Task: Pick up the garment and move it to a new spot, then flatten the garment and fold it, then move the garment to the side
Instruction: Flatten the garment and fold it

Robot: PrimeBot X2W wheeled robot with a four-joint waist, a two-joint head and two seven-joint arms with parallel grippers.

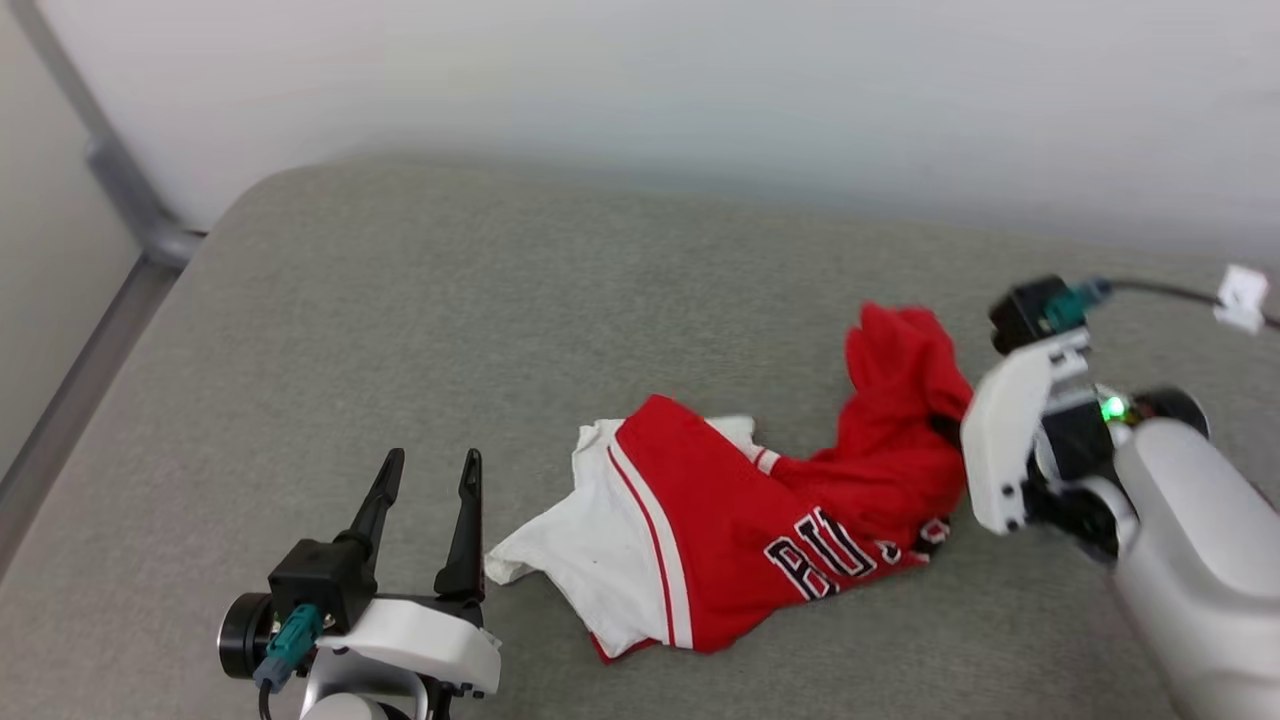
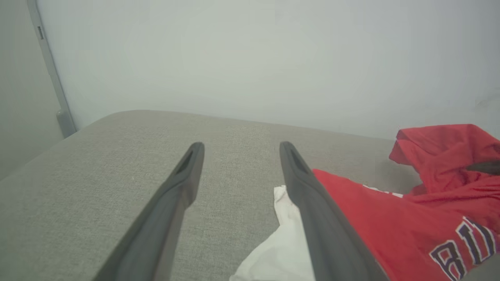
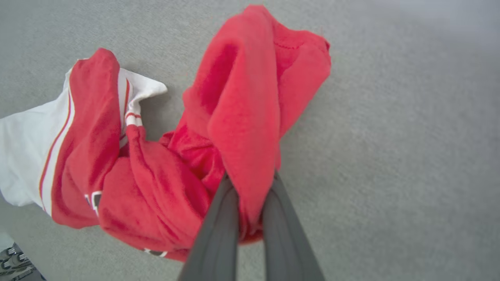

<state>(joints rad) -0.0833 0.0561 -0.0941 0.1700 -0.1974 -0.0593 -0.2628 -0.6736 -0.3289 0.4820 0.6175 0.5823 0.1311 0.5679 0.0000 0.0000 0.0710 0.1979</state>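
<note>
The garment (image 1: 760,520) is a red jersey T-shirt with white sleeves and black lettering, crumpled on the grey cushion. My right gripper (image 3: 250,177) is shut on a red fold of the garment (image 3: 242,117), which bunches up over its fingertips. From the head view, the right gripper (image 1: 950,425) comes in from the right, its fingers buried in the cloth. My left gripper (image 1: 435,475) stands open at the lower left, just left of the white sleeve, holding nothing. Through the left wrist view, its right finger (image 2: 312,203) lies in front of the garment (image 2: 410,218).
The grey cushion (image 1: 450,330) stretches wide to the left and behind the garment. A pale wall (image 1: 700,90) runs along the back, and a grey metal rail (image 1: 110,170) stands at the far left. A cable with a white tag (image 1: 1240,297) trails at the right.
</note>
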